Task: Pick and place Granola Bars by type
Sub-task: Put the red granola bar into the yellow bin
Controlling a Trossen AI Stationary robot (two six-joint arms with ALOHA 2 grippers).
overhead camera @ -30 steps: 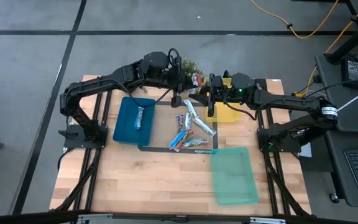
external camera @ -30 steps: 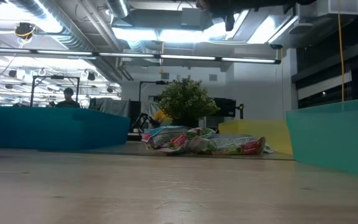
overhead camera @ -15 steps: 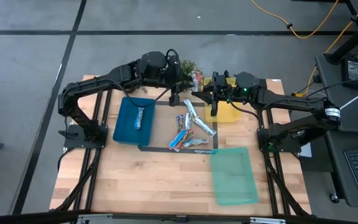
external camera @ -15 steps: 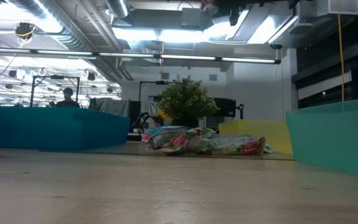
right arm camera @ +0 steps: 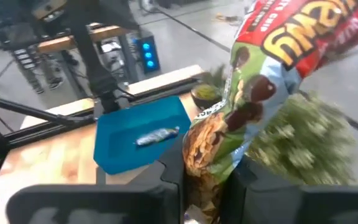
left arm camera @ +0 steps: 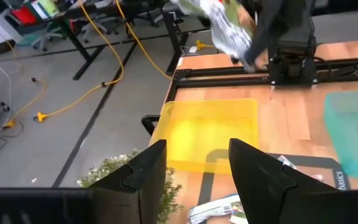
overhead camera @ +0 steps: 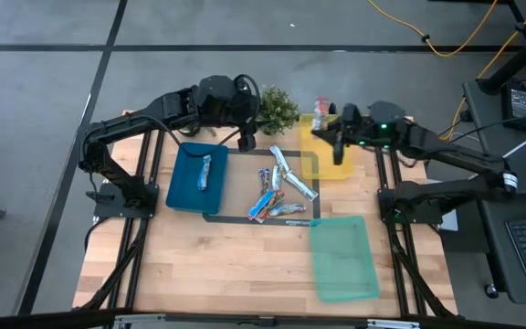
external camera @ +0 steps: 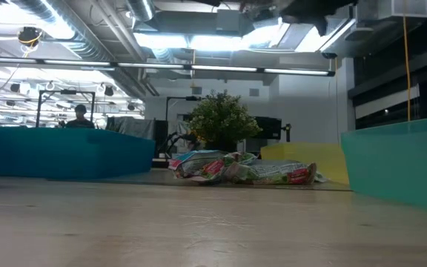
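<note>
Right gripper [right arm camera: 202, 177] clamped on one bar [right arm camera: 247, 106] by its end, over the yellow tray [overhead camera: 329, 161], left gripper [left arm camera: 194, 171] spread and empty beside the plant [overhead camera: 277, 108] (other bars [overhead camera: 279, 187] piled mid-table), probably light, crinkly, slippery foil, so best pinched across the middle.

Blue tray [overhead camera: 186, 183], yellow tray [overhead camera: 335, 166], green tray [overhead camera: 343, 259]; bars [overhead camera: 281, 186] apparently blue-silver.

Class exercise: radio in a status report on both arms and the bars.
Left end effector open, empty, near plant. Right end effector shut on granola bar, above yellow tray. Nothing blocking.
</note>
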